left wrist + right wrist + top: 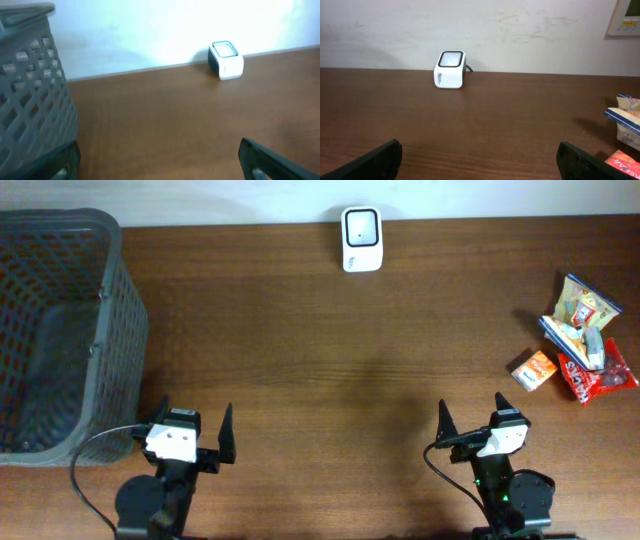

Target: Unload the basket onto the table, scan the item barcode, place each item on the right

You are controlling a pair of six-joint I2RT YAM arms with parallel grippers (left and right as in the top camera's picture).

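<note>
Tabletop (330, 360) dark wood | white wall (520, 30) far | scanner (360, 238) far centre | grey basket (60, 330) left | snack packets (585, 340) right | left gripper (193, 420), right gripper (471, 412) near, jaws spread wide, holding nothing

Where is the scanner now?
Overhead view: the scanner stands at the far edge of the table, near its middle, basket to its left, snack packets to its right.

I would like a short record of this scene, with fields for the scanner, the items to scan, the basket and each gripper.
scanner: small white scanner at the far edge of the table, near the middle
items: snack packets piled at the right side, untouched
basket: grey basket at the left side
left gripper: open, holds nothing
right gripper: open, holds nothing
</note>
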